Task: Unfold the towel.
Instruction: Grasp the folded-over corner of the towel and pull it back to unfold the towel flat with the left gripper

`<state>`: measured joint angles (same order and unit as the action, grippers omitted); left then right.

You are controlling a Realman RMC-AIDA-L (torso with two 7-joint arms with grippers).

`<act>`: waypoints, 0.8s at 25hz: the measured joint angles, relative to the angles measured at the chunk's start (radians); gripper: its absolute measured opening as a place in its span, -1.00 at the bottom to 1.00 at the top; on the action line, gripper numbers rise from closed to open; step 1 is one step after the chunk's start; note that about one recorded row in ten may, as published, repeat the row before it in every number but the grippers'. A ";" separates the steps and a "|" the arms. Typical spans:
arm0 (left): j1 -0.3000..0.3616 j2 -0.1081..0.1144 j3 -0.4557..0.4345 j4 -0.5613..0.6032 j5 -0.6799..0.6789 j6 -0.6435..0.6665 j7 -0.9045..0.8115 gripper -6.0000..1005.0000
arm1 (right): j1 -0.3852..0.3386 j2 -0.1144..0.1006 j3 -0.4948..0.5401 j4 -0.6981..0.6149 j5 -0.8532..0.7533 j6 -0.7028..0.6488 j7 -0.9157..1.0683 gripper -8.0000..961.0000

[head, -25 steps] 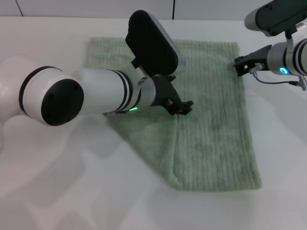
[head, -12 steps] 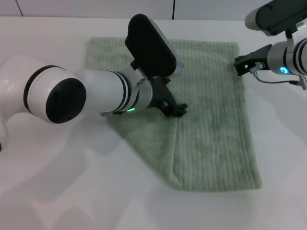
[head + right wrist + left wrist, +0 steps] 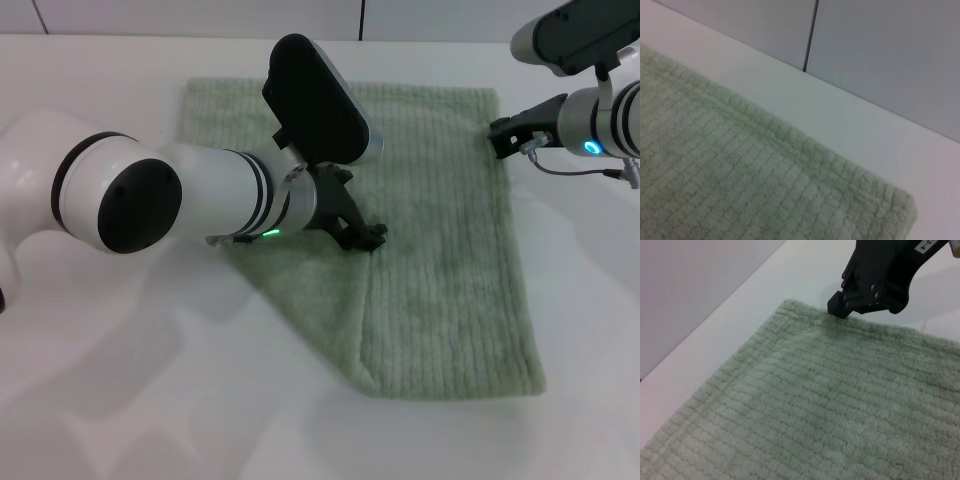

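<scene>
The pale mint-green ribbed towel (image 3: 440, 250) lies on the white table with its near-left part folded over in a flap (image 3: 310, 290). My left gripper (image 3: 365, 237) is low over the towel's middle, at the top of the flap's fold edge. My right gripper (image 3: 503, 138) is at the towel's far right corner. It also shows in the left wrist view (image 3: 840, 305), with its tip resting on the towel's hem. The right wrist view shows the towel's hemmed corner (image 3: 880, 200) lying flat.
The white table (image 3: 150, 400) surrounds the towel. A grey wall with a dark seam (image 3: 810, 35) stands behind the table's far edge. My left arm's large white forearm (image 3: 200, 195) covers the towel's left part.
My left gripper has moved a little to the left and towards the near edge, along the fold. The towel and the right arm have not visibly moved.
</scene>
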<state>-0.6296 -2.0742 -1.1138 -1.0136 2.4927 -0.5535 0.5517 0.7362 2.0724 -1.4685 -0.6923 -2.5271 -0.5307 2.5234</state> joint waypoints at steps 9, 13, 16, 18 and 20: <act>-0.008 0.000 -0.004 0.000 0.000 -0.022 0.000 0.30 | 0.000 0.000 0.000 0.001 0.001 0.000 0.000 -0.98; -0.017 0.002 -0.007 -0.007 0.000 -0.046 0.009 0.30 | 0.000 0.000 0.001 0.001 0.001 0.000 0.000 -0.98; -0.023 0.003 -0.005 -0.011 0.000 -0.053 0.010 0.29 | 0.000 0.000 0.001 0.001 0.001 0.000 0.000 -0.98; -0.024 0.003 -0.004 -0.011 0.000 -0.053 0.010 0.29 | 0.000 0.000 0.001 0.002 0.001 0.000 0.000 -0.98; -0.026 0.003 -0.003 -0.012 0.000 -0.055 0.011 0.28 | 0.000 0.000 0.000 0.002 0.001 0.000 0.000 -0.98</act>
<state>-0.6560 -2.0709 -1.1167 -1.0255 2.4929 -0.6081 0.5631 0.7363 2.0724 -1.4680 -0.6900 -2.5264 -0.5307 2.5234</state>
